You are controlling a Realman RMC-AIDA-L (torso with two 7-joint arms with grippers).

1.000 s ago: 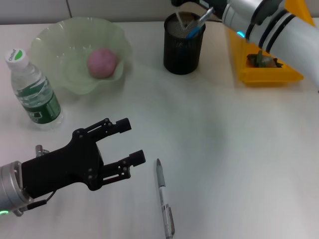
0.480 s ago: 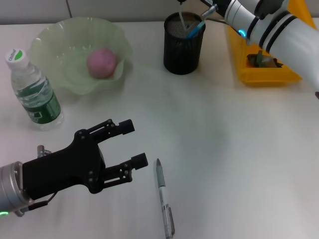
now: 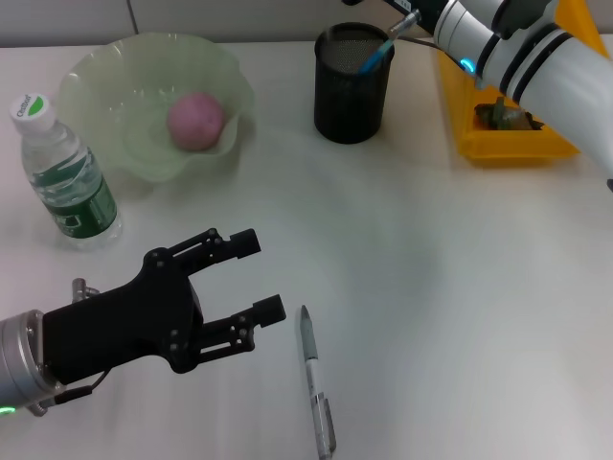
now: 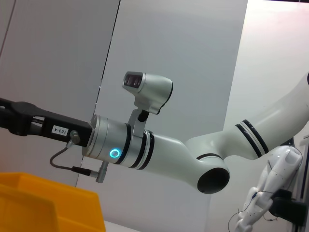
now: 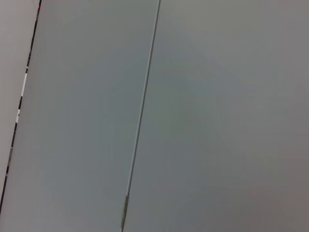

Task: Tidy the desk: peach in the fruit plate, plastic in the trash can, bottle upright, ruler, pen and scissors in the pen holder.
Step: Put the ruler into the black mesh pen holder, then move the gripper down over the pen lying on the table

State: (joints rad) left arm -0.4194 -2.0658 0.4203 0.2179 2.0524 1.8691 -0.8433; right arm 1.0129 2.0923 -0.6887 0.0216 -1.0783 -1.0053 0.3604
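White desk [image 3: 460, 287]: left gripper [image 3: 254, 278] gapes beside pen [image 3: 316, 383].

The desk [image 3: 450, 287] is a plain off-white surface, matte, evenly lit with only soft shadows. Right behind its far edge there's a pale grey panelled wall [image 4: 183, 58] with thin dark vertical seams [image 5: 145, 111] running between the panels. Further along from the desk, the grey gives way to a lighter, whitish wall section [image 4: 275, 53].
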